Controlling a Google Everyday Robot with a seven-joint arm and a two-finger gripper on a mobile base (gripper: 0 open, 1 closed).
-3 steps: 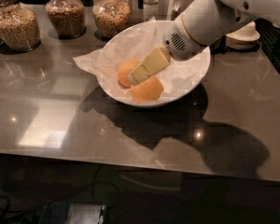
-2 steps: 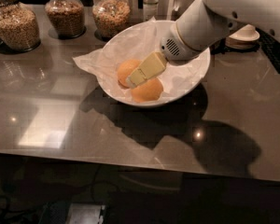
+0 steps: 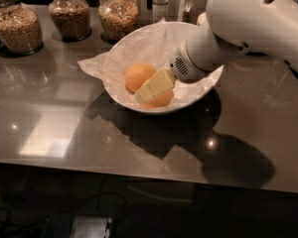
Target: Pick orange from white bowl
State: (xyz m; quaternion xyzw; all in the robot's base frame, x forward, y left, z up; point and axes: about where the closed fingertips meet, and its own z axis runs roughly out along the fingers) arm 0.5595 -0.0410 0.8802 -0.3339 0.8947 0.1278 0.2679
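Your orange (image 3: 162, 101) sits low in the white bowl (image 3: 188, 101), on the near side, round and smooth with a warm orange-yellow skin. Only its near edge shows, because the gripper (image 3: 150, 89) lies across its top and touches it. You cannot tell from here whether the gripper is clenched on the fruit or released.

A second orange (image 3: 139, 76), nearly identical, rests just to the far left of yours in the same bowl, touching or almost touching it, and it is mostly in view. Crumpled white paper (image 3: 97, 66) lines the bowl and spills over its left rim onto the counter (image 3: 64, 133).

The white arm (image 3: 248, 29) comes in from the far right and slants down over the bowl's right side, hiding that part of the rim and casting a broad shadow on the counter near and to the right.

Along the far edge stand three glass jars (image 3: 17, 26) of brownish grain or nuts, well apart from the fruit, and a small bottle (image 3: 160, 1) stands behind the bowl. The counter is dark and glossy with bright reflections.
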